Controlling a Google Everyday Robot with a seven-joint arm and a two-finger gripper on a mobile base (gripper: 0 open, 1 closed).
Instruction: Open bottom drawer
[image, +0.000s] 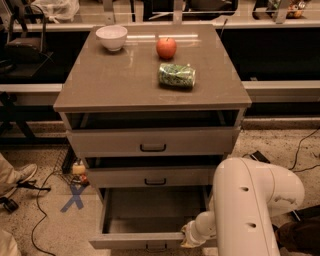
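Note:
The bottom drawer (135, 240) of the grey-beige cabinet is pulled far out, showing an empty inside. Its front sits at the lower edge of the view, with the black handle (156, 247) barely showing. My white arm comes in from the lower right. My gripper (188, 238) is at the right end of the drawer front, touching or very near its top edge. The middle drawer (155, 177) and top drawer (152, 142) are each pulled out a little.
On the cabinet top (100, 80) are a white bowl (111, 37), a red apple (166, 48) and a green can (176, 75). A blue X mark (74, 198) and cables lie on the floor at left. A shoe (22, 175) is at far left.

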